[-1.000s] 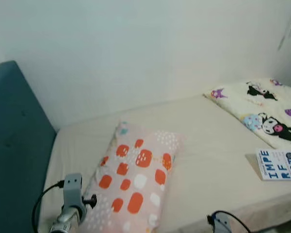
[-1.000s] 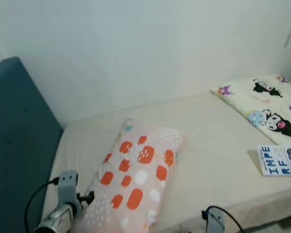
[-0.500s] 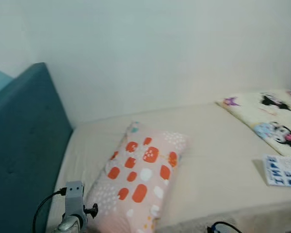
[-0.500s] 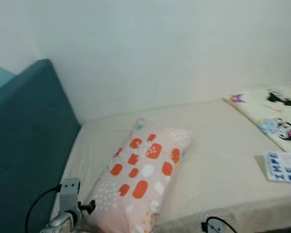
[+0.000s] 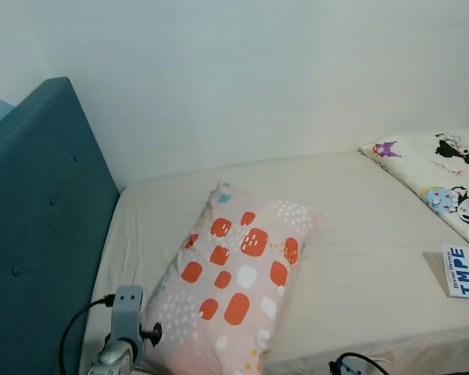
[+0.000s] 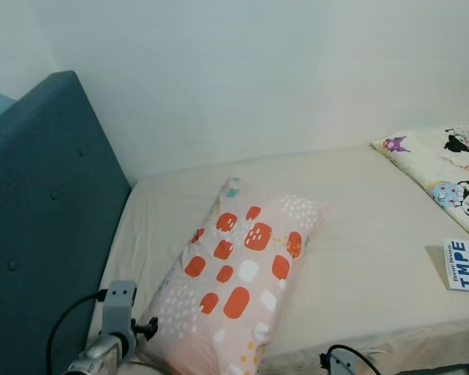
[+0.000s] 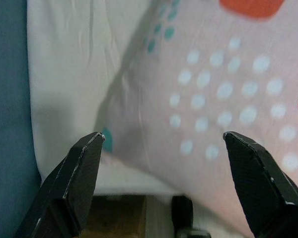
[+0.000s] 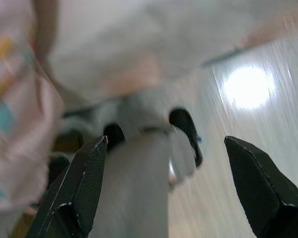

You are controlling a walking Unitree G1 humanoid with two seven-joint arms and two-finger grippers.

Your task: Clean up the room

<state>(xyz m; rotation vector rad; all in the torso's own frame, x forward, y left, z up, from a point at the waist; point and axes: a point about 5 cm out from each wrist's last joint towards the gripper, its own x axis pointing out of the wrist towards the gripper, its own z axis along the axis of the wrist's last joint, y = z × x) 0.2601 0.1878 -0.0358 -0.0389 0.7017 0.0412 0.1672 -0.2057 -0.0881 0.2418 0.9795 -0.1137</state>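
Pillow point(image 5: 238, 277) with orange patches lies diagonally on the bed point(image 5: 359, 234), near the teal headboard point(image 5: 39, 234). Left end effector point(image 7: 164, 183), fingers apart, hovers over its corner; right end effector point(image 8: 164, 186), blurred, seemingly apart.

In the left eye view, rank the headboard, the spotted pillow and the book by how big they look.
1. Teal headboard, cut by the frame edge.
2. Spotted pillow.
3. Book, smallest, but the frame's right edge cuts it off, so its full size is unsure.
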